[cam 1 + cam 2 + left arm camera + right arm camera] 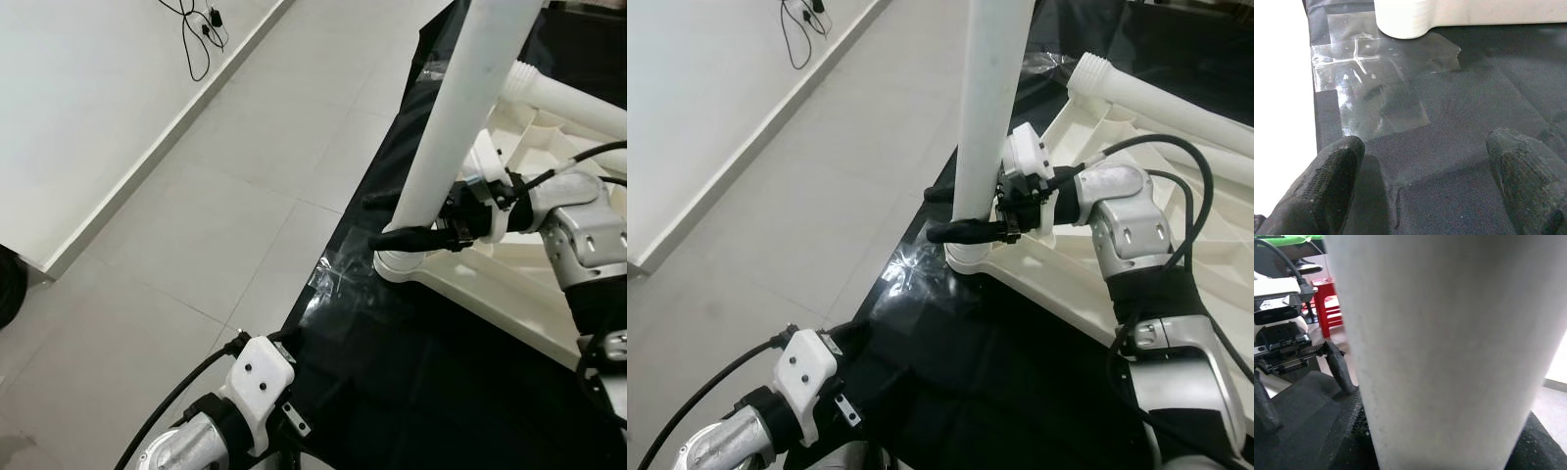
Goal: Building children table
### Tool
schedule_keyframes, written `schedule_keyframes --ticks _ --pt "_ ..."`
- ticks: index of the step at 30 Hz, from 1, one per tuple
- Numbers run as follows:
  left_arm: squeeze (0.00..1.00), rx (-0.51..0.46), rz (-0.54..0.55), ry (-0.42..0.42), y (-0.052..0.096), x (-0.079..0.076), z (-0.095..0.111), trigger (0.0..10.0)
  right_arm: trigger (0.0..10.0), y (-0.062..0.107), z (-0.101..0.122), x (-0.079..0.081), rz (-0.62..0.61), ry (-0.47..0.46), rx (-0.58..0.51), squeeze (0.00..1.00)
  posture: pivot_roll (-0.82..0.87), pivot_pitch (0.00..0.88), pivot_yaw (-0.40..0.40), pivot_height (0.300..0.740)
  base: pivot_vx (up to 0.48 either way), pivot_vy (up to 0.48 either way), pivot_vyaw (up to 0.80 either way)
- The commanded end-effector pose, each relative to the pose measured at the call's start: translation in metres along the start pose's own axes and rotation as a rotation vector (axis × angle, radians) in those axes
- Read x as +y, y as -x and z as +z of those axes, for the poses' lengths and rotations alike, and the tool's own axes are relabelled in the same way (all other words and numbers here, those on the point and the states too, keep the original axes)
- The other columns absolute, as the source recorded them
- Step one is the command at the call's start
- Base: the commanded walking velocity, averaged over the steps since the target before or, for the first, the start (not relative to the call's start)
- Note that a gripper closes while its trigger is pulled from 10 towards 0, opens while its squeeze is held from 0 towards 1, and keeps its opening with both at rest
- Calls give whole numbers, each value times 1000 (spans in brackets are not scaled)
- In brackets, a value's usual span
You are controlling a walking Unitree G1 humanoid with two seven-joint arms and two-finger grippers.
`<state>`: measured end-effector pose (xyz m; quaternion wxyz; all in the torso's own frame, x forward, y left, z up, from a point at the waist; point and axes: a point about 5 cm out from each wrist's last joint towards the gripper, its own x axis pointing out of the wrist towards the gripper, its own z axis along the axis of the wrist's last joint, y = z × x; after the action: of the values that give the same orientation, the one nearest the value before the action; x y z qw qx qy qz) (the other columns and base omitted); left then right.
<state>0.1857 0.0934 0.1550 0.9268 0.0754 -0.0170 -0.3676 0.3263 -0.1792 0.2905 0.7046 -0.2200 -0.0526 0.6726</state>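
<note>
Nearest the camera, the left gripper [1425,186] hovers low over the black mat [411,382], jaws spread and empty, near a patch of clear tape [1371,83]. Farther off, the right gripper [965,230] has its jaws clamped around the upright white leg [989,108], which stands in the corner socket of the overturned tabletop [1097,284]. Tilting the leg could cross its thread; a 2nd leg [1166,98] lies beyond.

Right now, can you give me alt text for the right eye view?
The right gripper clamps a white table leg standing upright in the corner socket of the upturned white tabletop, which lies on a black mat. The left gripper's wrist hangs low over the mat's edge.
</note>
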Motion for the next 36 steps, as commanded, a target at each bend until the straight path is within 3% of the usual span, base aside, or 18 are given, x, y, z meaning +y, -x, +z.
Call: schedule_keyframes --ticks 1,10,11,13,14,17,18,19,21,22,23,25,36 --pt "0 42 -13 -1 4 -2 -7 10000 10000 -6 -28 13 67 -100 78 0 0 367 91 740 0 0 0" --pt "0 41 -15 0 4 -3 -7 10000 10000 -6 -28 19 74 -85 108 0 -5 366 92 740 0 0 0" --pt "0 40 -15 1 3 -4 -7 10000 10000 -9 -34 30 -38 -126 136 0 -24 370 54 740 0 0 0" --pt "0 40 -15 1 3 -4 -7 10000 10000 -9 -34 30 -38 -126 136 0 -24 370 54 740 0 0 0" --pt "0 37 -9 4 3 -4 -7 10000 10000 -15 -46 52 -239 -224 155 0 -35 377 43 740 0 0 0" --pt "0 35 2 4 3 -2 -7 10000 10000 -29 -60 91 -495 -347 163 0 -43 379 47 740 0 0 0" --pt "0 36 4 3 3 -1 -7 10000 10000 -36 -67 105 -639 -405 198 0 -48 377 55 740 0 0 0" --pt "0 36 4 3 3 -1 -7 10000 10000 -36 -67 105 -639 -405 198 0 -48 377 55 740 0 0 0" --pt "0 37 5 -3 2 3 -8 10000 10000 -38 -78 123 -916 -517 253 0 -60 366 69 740 0 0 0" --pt "0 37 5 -3 2 3 -8 10000 10000 -38 -78 123 -916 -517 253 0 -60 366 69 740 0 0 0" --pt "0 38 1 -11 1 5 -10 10000 10000 -33 -84 132 -1170 -587 274 0 -59 357 80 740 0 0 0" --pt "0 39 -6 -17 -1 6 -11 10000 10000 -29 -85 131 -1295 -562 263 0 -52 343 91 740 0 0 0" --pt "0 55 6 -46 -4 17 -19 10000 10000 -44 -79 120 -1384 -535 222 0 -35 288 112 740 0 0 0"
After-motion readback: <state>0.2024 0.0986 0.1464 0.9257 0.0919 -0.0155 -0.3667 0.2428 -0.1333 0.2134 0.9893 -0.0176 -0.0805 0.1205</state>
